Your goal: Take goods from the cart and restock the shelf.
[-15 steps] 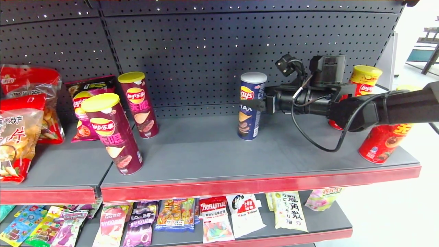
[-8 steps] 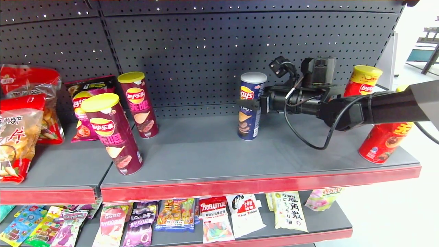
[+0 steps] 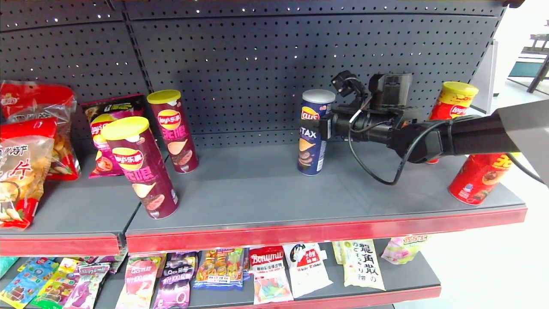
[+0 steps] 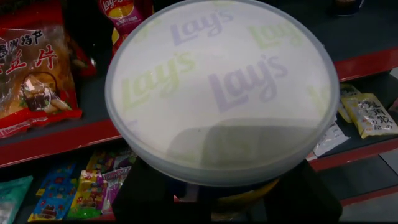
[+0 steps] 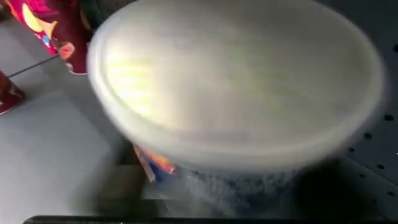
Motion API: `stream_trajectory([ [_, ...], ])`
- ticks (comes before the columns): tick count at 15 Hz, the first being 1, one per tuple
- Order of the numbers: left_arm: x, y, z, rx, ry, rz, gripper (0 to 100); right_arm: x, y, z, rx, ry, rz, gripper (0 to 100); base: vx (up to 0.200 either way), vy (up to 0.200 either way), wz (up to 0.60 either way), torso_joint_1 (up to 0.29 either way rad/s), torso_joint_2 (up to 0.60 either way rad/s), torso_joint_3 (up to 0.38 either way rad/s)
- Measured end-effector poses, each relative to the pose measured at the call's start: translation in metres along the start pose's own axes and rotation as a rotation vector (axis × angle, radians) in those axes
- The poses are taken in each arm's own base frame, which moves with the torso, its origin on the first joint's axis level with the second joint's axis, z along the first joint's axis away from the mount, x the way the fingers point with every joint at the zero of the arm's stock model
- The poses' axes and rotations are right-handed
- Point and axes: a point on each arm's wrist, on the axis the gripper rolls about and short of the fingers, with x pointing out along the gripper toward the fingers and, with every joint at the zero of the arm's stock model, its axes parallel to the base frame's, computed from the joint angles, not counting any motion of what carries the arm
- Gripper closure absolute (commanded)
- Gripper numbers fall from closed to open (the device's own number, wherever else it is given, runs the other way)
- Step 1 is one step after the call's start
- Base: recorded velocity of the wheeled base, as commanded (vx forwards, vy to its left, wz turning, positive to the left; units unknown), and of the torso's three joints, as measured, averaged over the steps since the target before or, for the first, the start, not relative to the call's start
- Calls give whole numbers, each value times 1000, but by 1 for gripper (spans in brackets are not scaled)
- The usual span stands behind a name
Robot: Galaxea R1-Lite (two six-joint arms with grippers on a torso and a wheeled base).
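**One can held, another being gripped at the snack shelf**

Closest in, the left wrist view looked down on a second can (image 4: 221,93) with a cloudy see-through lid carrying a pale repeated logo. The left gripper (image 4: 225,198) was clamped on it, dark fingers (image 4: 149,193) pressed to either side under the lid. Past it lay a red bag (image 4: 34,74) with large white characters.

In the head view, flat sweet packets (image 3: 266,274) with mixed printed lettering lined the lower tier. Above them ran the red front edge of the shelf (image 3: 300,231). Near that edge stood a leaning maroon can (image 3: 139,167) with a yellow lid and a round red-and-yellow logo, and at the right end a red can (image 3: 478,178). Snack bags (image 3: 25,163) filled the left end.

Mid-shelf, the blue can (image 3: 311,156) stood almost upright, with a white lid and white block letters on its side. The right gripper (image 3: 315,127) was closing around its upper half, reaching in from the right. The right wrist view gave that can's lid (image 5: 236,87) from above, too blurred to read.

Further back stood another maroon can (image 3: 173,131), a purple chip bag (image 3: 107,128) and a yellow-lidded red can (image 3: 454,103), against the grey pegboard (image 3: 257,64).
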Motion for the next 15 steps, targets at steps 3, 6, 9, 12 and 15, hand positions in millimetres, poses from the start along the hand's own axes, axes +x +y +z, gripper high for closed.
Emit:
stream_trajectory([
  [3,0,0,0,0,0,0,100,2,3,-2,1,4,8,100,0,0,0,0,0,0],
  [6,0,0,0,-1,1,-1,100,-7,16,6,25,8,40,100,0,0,0,0,0,0],
  [9,0,0,-1,0,2,-1,100,-26,40,17,28,-1,146,100,0,0,0,0,0,0],
  [12,0,0,-1,0,2,-3,100,-48,53,26,-4,-27,265,100,0,0,0,0,0,0],
  [15,0,0,-1,-1,2,-3,100,-60,58,21,-33,-27,377,100,0,0,0,0,0,0],
])
